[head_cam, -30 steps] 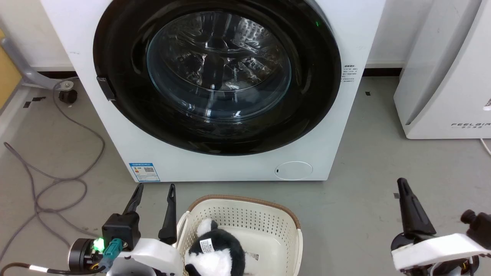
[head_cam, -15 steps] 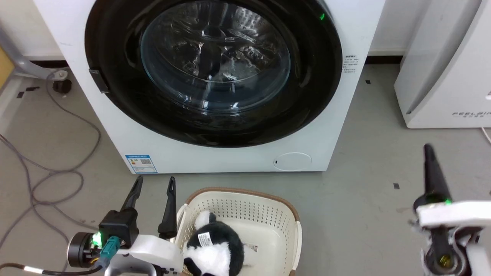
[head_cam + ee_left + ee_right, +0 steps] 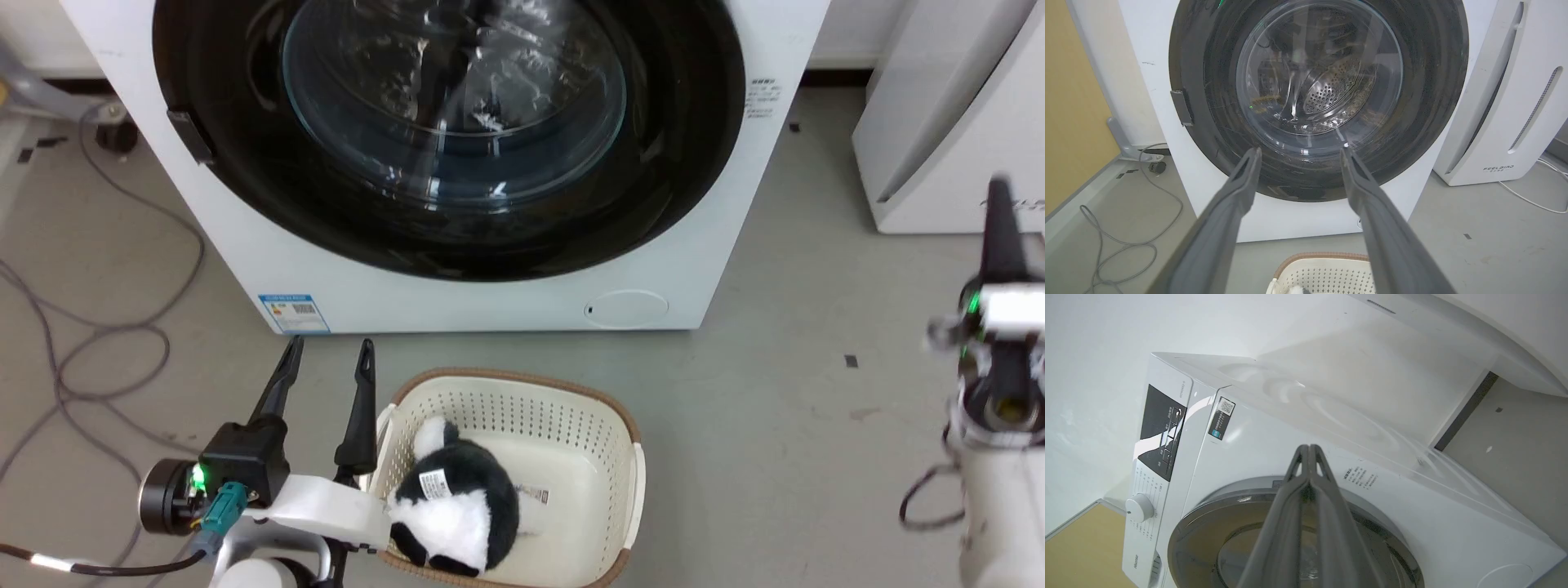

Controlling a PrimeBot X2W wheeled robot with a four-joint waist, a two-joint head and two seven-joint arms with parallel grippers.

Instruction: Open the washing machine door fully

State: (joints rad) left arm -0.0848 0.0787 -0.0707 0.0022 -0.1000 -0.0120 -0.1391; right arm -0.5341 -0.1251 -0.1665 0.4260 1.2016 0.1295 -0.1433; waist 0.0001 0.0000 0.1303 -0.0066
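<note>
Nearest the robot, the left hand (image 3: 331, 346) is seen low at the robot's left, its two dark fingers (image 3: 280, 385) spread apart with nothing between them, just beside a cream perforated basket (image 3: 630, 441) in which a black-and-white plush toy (image 3: 457, 510) is laid. The right hand (image 3: 1309, 448) is raised at the robot's right; its fingers are pressed together at the tips and nothing is held. A strip of grey floor (image 3: 775, 384) is interposed between both hands and the washing machine (image 3: 457, 306), which is stood facing the robot with a blue label (image 3: 292, 312) and a round cap (image 3: 627, 309) low on its white front. The washing machine door (image 3: 453, 114) is set in the centre of that front and is judged to lie shut, flush against it, the steel drum (image 3: 1331, 92) being seen through its glass bowl. A small dark tab (image 3: 192, 135) is borne on the door rim at the robot's left; its function cannot be told. A white appliance (image 3: 1502, 102) is stood beside the machine, at the robot's right. No part of the task is judged to be done: the door is touched by neither hand, and the approach to the rim, the release of the catch and the swing to full width are all left to be carried out
</note>
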